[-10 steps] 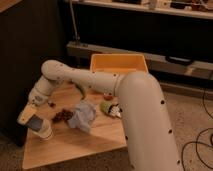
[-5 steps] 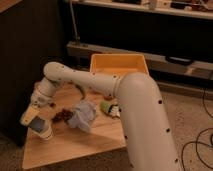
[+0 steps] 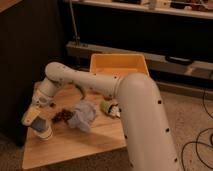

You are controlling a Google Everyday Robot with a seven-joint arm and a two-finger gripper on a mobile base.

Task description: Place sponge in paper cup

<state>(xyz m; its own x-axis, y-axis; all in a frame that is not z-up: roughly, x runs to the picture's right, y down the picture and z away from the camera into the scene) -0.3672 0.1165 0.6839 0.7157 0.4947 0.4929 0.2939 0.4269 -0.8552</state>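
Trouble, if it comes, will most likely come at the paper cup [image 3: 43, 131], which stands near the front-left corner of the wooden counter [image 3: 75, 147] and looks light enough to tip. The gripper [image 3: 33, 116] hangs directly over the cup's mouth, at the end of the white arm [image 3: 100, 85] that reaches across from the right. A pale tan block at the gripper's tip, just above the rim, may be the sponge [image 3: 30, 115], though I cannot be sure it is not part of the gripper itself, and whether the jaws are clenched or released cannot be told from this view. If it is the sponge, the task looks close to done, with only the drop left. A release slightly off-centre could land it on the rim and knock the cup over, or it could bounce out onto the counter. Descending too far could also push the cup sideways toward the counter's edge. Close to the cup's right lie a dark brown cluster [image 3: 62, 115] and a crumpled bluish bag [image 3: 82, 115], so a toppled cup would roll into them. An orange bin [image 3: 120, 70] sits at the back, well apart.
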